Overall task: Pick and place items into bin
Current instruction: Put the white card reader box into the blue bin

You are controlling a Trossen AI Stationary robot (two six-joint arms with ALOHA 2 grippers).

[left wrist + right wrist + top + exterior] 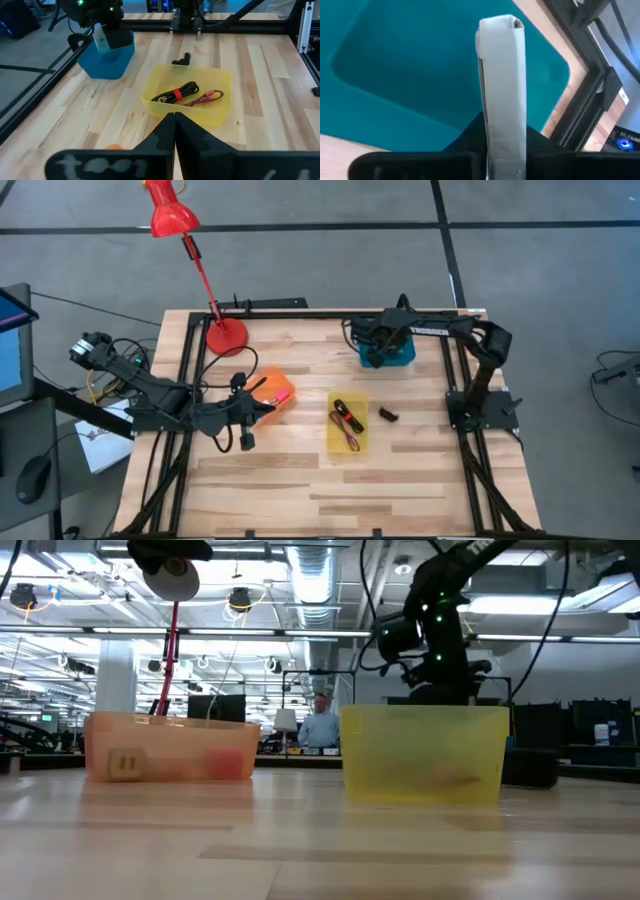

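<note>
Start on your left: the left gripper (262, 412) hangs at the near edge of the orange bin (281, 383), its fingers (167, 131) pressed together with nothing between them. That arm looks to be waiting. The orange bin holds something pink-red (225, 762) and, in the low view, a pale piece with a dark mark (124, 764).

Move to the middle of the table and you have the yellow bin (332, 442), which holds a black cord with a red band (174, 93) and a maroon cord (206, 97). Just right of it, a small black item (387, 415) lies loose on the wood, apart from every bin.

Farther right and toward the back, the right gripper (389, 340) is over the blue bin (404, 358). Its fingers are clamped on a white block (502, 75), held upright above the bin's open inside (410, 70).

This looks like the placing step: the block is carried and poised over the bin, not yet let go. Your next move calls for opening the fingers and lifting straight up. The block stands tall, so a drop from high could bounce it against the rim. After that, the loose black item seems the likely next pick.
</note>
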